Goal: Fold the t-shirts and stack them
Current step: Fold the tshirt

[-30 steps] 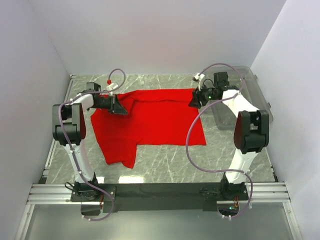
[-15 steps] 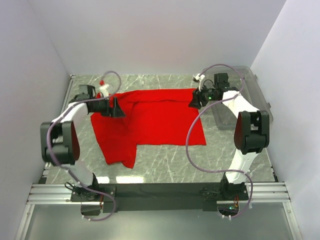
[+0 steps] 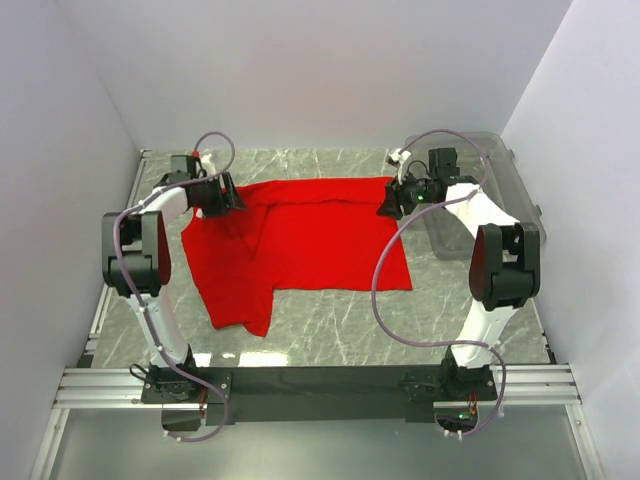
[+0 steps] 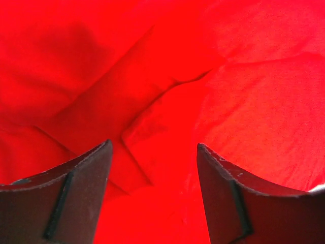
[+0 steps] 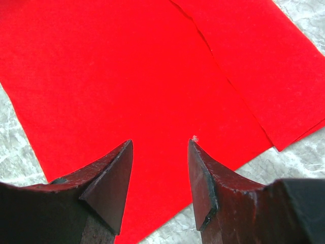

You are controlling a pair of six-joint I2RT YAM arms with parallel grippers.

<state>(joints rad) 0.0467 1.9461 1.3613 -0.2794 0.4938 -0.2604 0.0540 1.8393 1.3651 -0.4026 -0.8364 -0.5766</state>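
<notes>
Legible text: none in any view
You will find no lettering, number or brand you can read: the red t-shirt (image 3: pixel 320 235) shows only plain cloth in both wrist views, and any marking on the left arm (image 3: pixel 135 250) or right arm (image 3: pixel 497 262) is too small to make out from the top view

- Left arm (image 3: pixel 135 255) and right arm (image 3: pixel 497 262): white links, black joints, and a dark red oval panel at each elbow.
- Grey-purple cables (image 3: pixel 374 288) loop along both arms.
- Left gripper (image 4: pixel 152 145) and right gripper (image 5: pixel 160 142): dark, wedge-shaped fingers with scuffed edges.
- A small green light (image 3: pixel 418 186) glows at the right wrist.
</notes>
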